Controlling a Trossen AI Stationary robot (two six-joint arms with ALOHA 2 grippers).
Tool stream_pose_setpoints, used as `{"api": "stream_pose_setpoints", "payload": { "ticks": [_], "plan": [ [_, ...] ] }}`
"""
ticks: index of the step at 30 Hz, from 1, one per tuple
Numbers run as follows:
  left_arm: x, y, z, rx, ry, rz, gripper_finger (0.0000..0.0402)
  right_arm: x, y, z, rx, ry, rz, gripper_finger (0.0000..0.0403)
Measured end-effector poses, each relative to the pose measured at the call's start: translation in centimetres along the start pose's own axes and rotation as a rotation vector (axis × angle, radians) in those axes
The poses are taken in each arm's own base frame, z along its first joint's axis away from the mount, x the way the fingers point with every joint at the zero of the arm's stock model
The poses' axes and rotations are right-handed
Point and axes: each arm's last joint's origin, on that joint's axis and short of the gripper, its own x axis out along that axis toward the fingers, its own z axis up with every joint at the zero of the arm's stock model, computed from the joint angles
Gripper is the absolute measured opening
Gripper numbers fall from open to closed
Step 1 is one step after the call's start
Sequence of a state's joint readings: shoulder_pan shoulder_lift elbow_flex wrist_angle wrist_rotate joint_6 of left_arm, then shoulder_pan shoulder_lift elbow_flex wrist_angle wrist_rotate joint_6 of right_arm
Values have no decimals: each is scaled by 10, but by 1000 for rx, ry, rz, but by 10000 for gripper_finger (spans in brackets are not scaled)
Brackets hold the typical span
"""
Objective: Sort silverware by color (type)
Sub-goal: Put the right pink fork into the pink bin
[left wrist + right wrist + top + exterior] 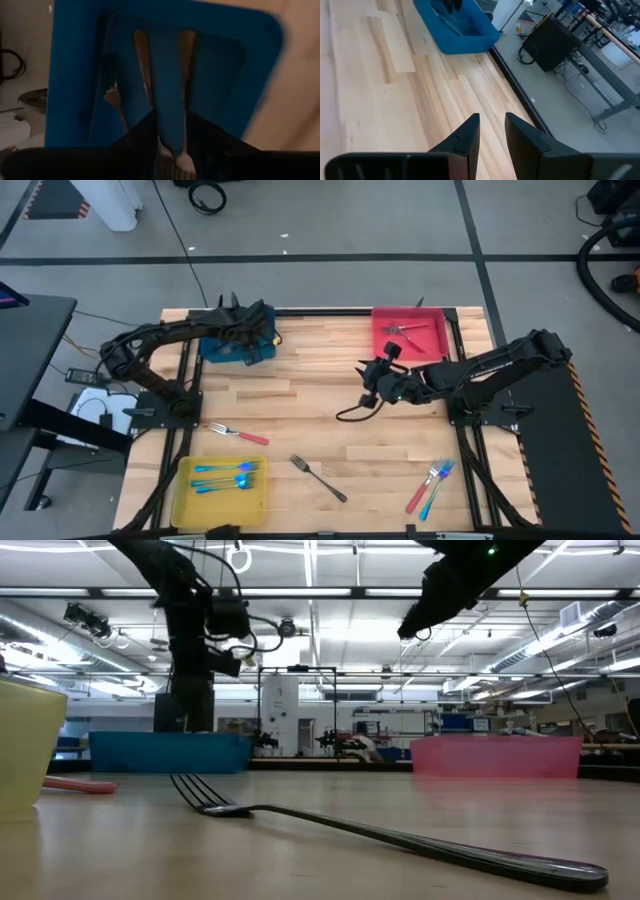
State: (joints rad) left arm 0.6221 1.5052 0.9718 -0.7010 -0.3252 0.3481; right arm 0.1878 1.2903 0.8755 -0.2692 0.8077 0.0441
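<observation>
Left gripper [262,330] hangs over the blue tray [215,350] at the desk's far-left edge, fingers parted, nothing gripped; the left wrist view shows grey metal forks [145,65] lying flat in that tray, below the fingers. Yellow tray [185,498] sits at the near-left corner with blue-handled utensils [228,475] inside. Just beyond it, a red-handled fork [238,433] lies loose on the wood. A grey metal fork [319,478] lies loose near the middle of the near edge; it's the one filling the low view. Right gripper [368,383] hovers above bare wood at mid-desk, fingers slightly apart, holding nothing. Red tray [382,340] at the far-right edge holds a few red-handled pieces [405,330]. Near the near-right corner, one red-handled utensil [419,495] and one blue-handled utensil [438,486] lie side by side, touching, tines toward the far edge.
</observation>
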Motion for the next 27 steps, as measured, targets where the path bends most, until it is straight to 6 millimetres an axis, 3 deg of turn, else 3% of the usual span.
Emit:
{"api": "stream_pose_setpoints", "payload": {
  "ticks": [5, 11, 19, 27],
  "plan": [
    [-26, -21, -2, 36, -26, -26, 102, -20, -6, -4, 15, 20, 31, 100],
    [-46, -53, 2, 50, -102, -94, 102, -45, -18, -12, 200, 88, 209, 100],
    [-68, -102, 11, 111, -243, -180, 102, -62, -18, -40, 240, 495, 567, 100],
    [-98, -143, 28, 153, -555, -253, 102, -73, 0, -59, 352, 861, 585, 100]
  ]
}}
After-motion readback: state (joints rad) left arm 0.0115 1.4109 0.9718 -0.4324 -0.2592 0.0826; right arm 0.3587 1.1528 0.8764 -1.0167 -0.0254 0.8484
